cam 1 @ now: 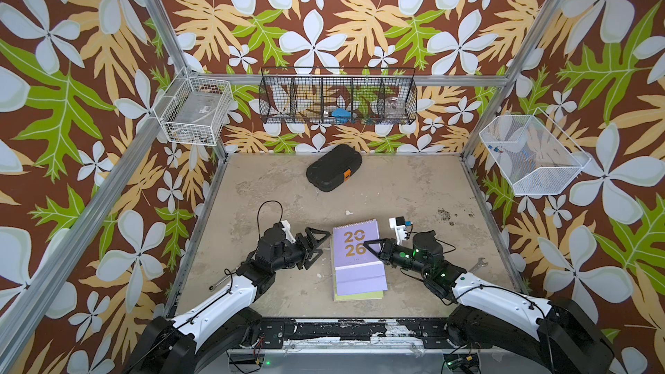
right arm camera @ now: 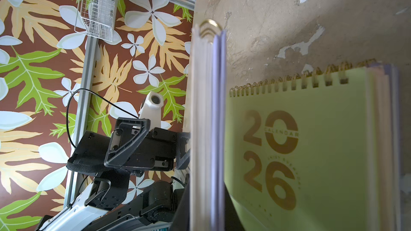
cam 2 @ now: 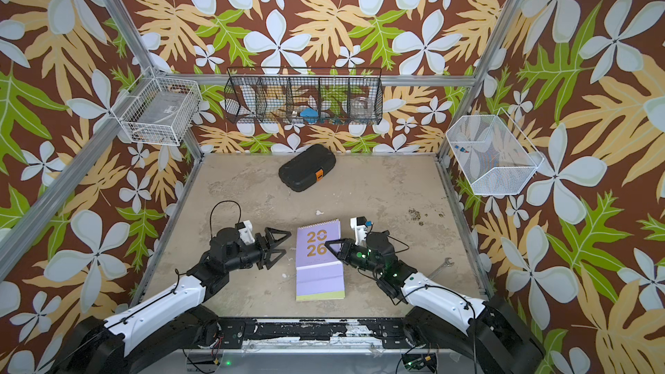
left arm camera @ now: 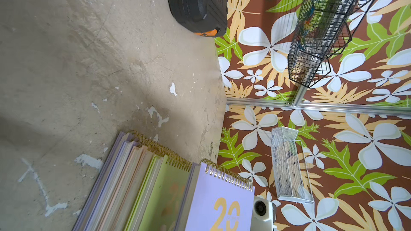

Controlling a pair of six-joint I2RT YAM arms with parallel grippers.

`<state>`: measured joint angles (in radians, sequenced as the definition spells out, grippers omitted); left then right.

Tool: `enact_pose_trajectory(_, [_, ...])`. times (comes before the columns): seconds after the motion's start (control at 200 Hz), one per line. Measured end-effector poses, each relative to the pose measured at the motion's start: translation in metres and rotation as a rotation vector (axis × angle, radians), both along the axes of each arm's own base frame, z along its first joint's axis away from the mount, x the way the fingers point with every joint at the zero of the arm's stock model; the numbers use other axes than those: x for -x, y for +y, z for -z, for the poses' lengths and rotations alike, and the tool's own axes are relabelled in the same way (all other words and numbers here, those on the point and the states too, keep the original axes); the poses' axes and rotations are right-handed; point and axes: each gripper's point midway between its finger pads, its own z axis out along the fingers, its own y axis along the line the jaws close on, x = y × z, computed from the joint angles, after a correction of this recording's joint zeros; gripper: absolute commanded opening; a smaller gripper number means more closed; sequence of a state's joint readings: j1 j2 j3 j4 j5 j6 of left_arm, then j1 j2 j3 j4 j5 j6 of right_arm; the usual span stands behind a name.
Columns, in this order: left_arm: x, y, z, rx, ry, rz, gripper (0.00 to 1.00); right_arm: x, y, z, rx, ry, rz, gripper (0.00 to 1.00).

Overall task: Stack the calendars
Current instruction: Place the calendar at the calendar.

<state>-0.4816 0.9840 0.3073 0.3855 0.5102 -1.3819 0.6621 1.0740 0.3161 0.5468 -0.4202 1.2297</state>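
Claw notes. Right claw (cam 1: 370, 245) is clamped on the right edge of the lilac calendar (cam 1: 354, 237), level with its gold "2026". The calendar's spiral end is tilted up over the stack (cam 1: 360, 296). The right wrist view shows it edge-on, clear of the lime calendar (right arm camera: 311, 152) lying cover-up beneath. Whether its near end rests on the stack: cannot tell.

Left claw (cam 1: 324, 243) has its jaws spread wide and holds nothing. It sits just beside the stack at the stack's 9 o'clock, not touching.

The stack lies at 6 o'clock on the counter (cam 1: 414, 192), spirals toward 12. The left wrist view shows lilac, pink and lime edges, slightly fanned.

Case (cam 1: 333, 172), black with an orange tab, is at 12 o'clock, well apart. Right wrench (cam 1: 476, 266) is at 4 o'clock, left wrench (cam 1: 219, 282) at 8 o'clock, each near an arm.
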Motion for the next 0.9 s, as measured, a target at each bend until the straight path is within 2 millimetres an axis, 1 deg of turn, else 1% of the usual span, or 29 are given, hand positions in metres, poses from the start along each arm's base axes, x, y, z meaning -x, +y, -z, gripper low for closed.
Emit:
enact_pose_trajectory(0.21, [-0.001, -0.008, 0.003, 0.02, 0.008, 0.021, 0.92, 0.0, 0.004, 0.012, 0.006, 0.024, -0.016, 0.05])
enact_pose_trajectory(0.48, [0.001, -0.015, 0.011, 0.019, 0.025, 0.046, 0.92, -0.001, 0.005, 0.016, -0.004, 0.035, -0.018, 0.05])
enact_pose_trajectory(0.716, [0.001, -0.019, 0.012, 0.025, 0.026, 0.059, 0.92, 0.001, 0.004, 0.024, 0.006, 0.051, -0.017, 0.06])
enact_pose_trajectory(0.901, [0.002, -0.021, 0.015, 0.024, 0.033, 0.069, 0.92, 0.002, 0.004, 0.028, 0.011, 0.057, -0.017, 0.08])
